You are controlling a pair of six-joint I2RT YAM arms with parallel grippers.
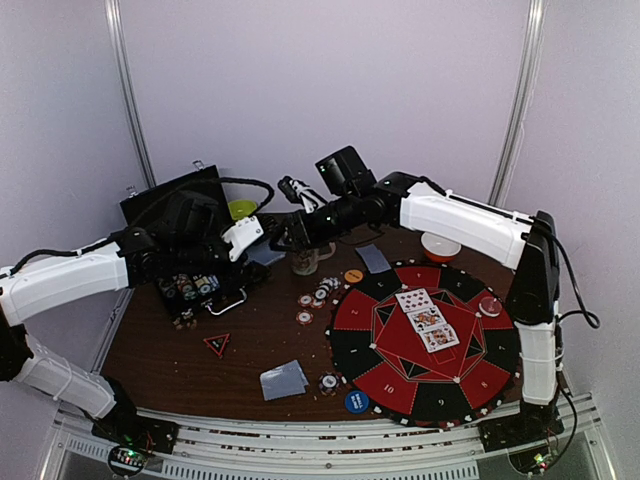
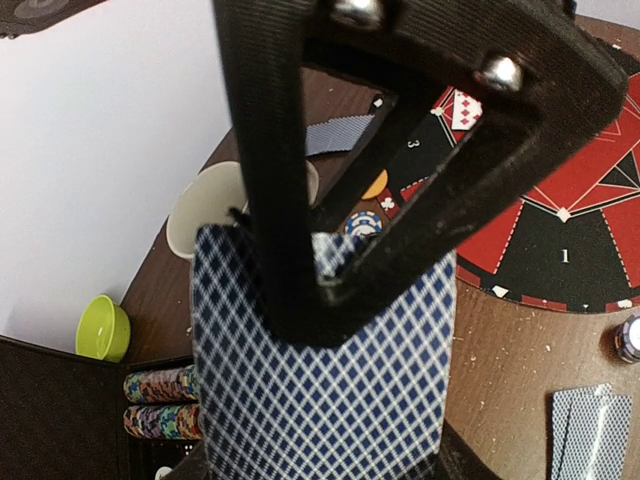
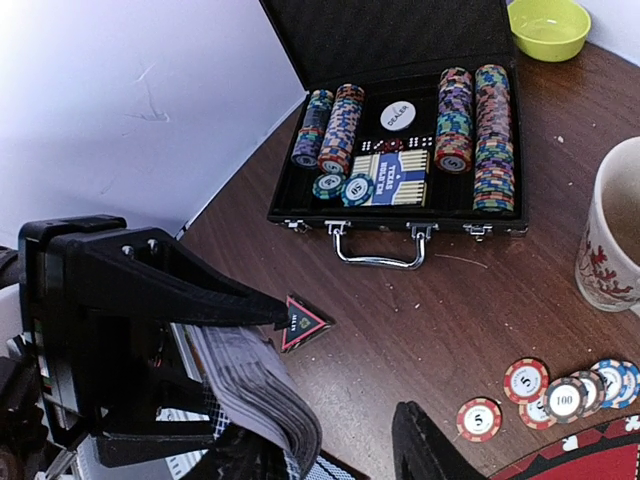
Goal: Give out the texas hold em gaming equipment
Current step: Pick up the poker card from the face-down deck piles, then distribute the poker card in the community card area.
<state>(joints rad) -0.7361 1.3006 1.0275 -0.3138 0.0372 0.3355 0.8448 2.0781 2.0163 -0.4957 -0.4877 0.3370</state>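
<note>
Got the deck of cards (image 2: 300,400) clamped in the left gripper (image 2: 330,300), bottom middle of the left wrist view. No telling the grip of the right gripper (image 3: 330,458), bottom edge of its view. Likely light, slick, bendy, so best peeling one card by a free corner. Further back: poker chips (image 3: 525,385), then the case (image 3: 400,215) up top.

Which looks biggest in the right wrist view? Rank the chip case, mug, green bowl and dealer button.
1. Chip case, clearly largest.
2. Mug, though it is cropped by the frame edge and nearer the camera, so its lead over the bowl is unsure.
3. Green bowl, also cropped.
4. Dealer button, smallest.
</note>
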